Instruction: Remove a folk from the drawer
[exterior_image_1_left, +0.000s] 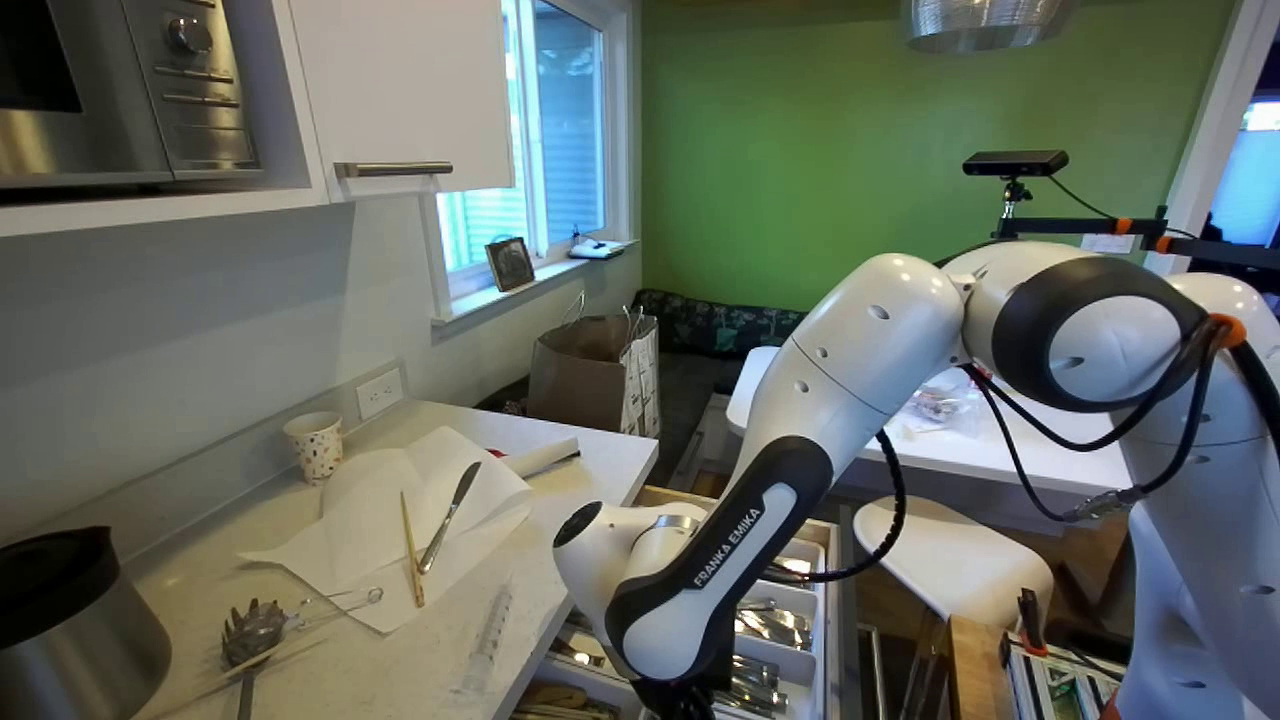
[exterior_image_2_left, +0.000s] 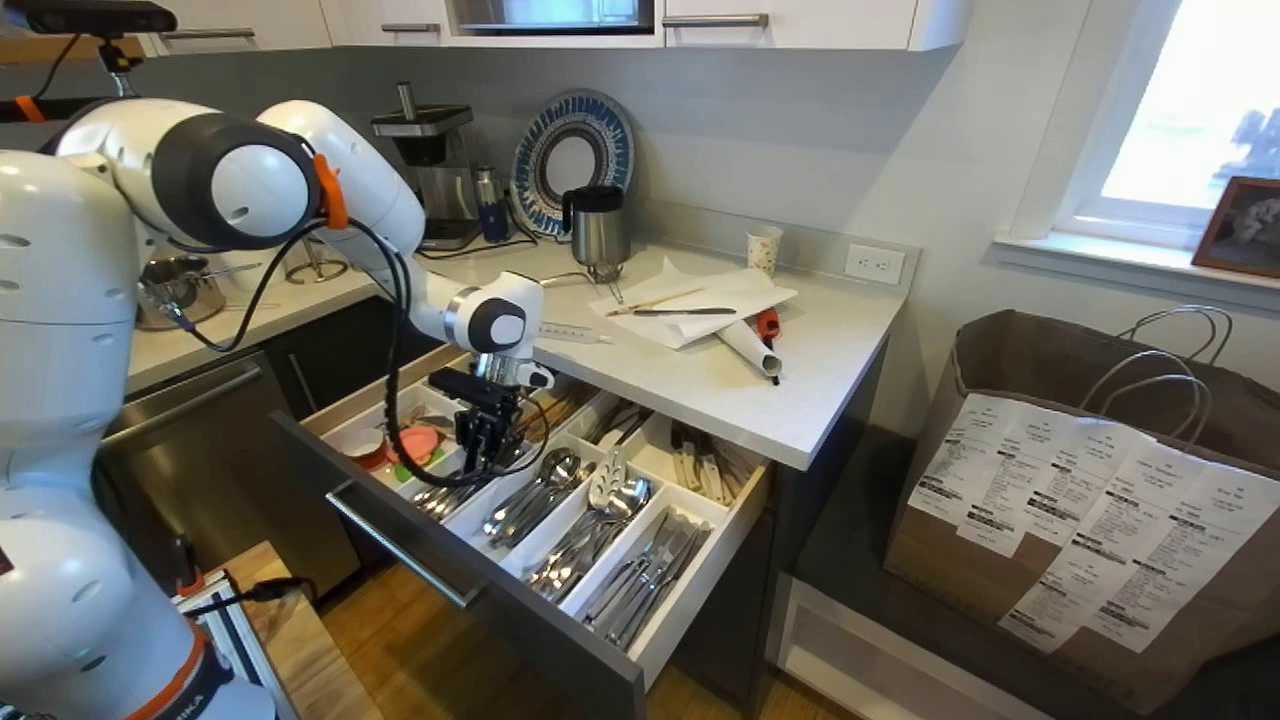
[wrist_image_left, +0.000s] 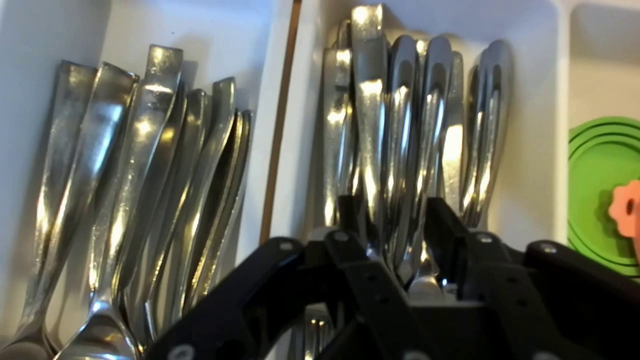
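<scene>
Silver handles (wrist_image_left: 372, 135) lie packed side by side in a white compartment (wrist_image_left: 532, 170) of the pulled-out drawer (exterior_image_2_left: 575, 655), their ends toward twelve o'clock in the wrist view. The black gripper (wrist_image_left: 392, 215) stands over them with its fingers (wrist_image_left: 445, 225) spread, several handles showing between the tips; nothing looks pinched, though whether a tip touches metal is not clear. Slim tines (wrist_image_left: 315, 330) peep out at seven o'clock from the fingertips, so at least one fork (wrist_image_left: 318, 320) seems to rest in this compartment; which handle is its own is hidden. Spoons (wrist_image_left: 100, 335) lie in the neighbouring compartment (wrist_image_left: 215, 35) at nine o'clock, and a green disc (wrist_image_left: 590, 200) lies beyond the partition (wrist_image_left: 563, 125) at three. The step in hand looks to be lining up for the grasp, with the removal not yet begun. Next, the gripper should probably straddle a single handle, pinch it firmly and lift straight up; squeezing where it stands could gather several at once, and slick metal may slip. Once clear of the drawer, the fork might be set on the pale counter (exterior_image_2_left: 825, 330), at two o'clock from the gripper in an exterior view, though the task names no resting place.
</scene>
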